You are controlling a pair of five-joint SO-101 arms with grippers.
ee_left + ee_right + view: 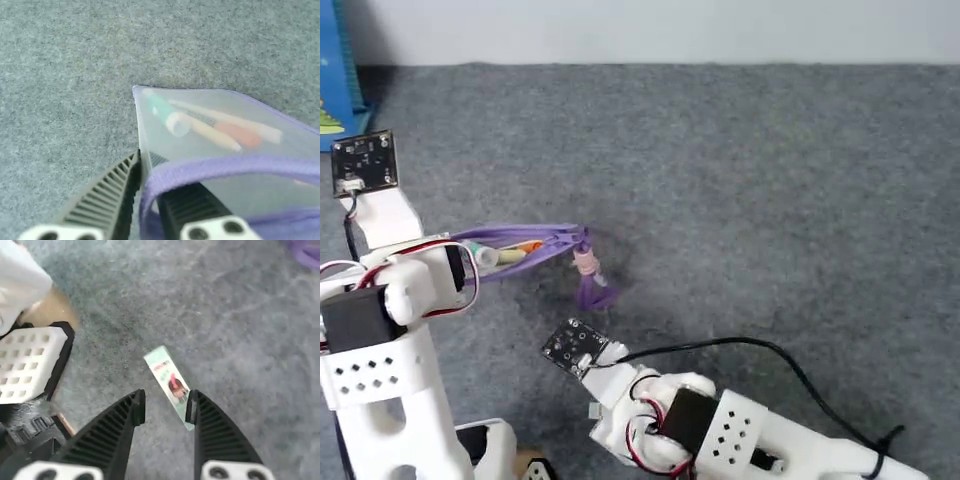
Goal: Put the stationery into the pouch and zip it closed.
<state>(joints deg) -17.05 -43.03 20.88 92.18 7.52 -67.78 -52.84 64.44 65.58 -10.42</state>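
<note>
A clear pouch [520, 250] with a purple zipper band is held open above the grey mat, with several pens [200, 122] inside. My left gripper [145, 162] is shut on the pouch's [215, 150] corner, clamping the clear wall just under the purple band [225, 167]. A purple pull with a pink bead [586, 264] hangs at the pouch's other end. A small white and green eraser [170, 382] lies flat on the mat. My right gripper [164, 407] hovers open over it, the eraser's near end close beside one fingertip [191, 402]. The right arm [690, 420] sits near the table's front edge.
A blue object [335, 90] stands at the far left edge. The white perforated base of the left arm [27, 365] is close beside the right gripper. Bare grey mat [770, 180] spreads across the middle and right.
</note>
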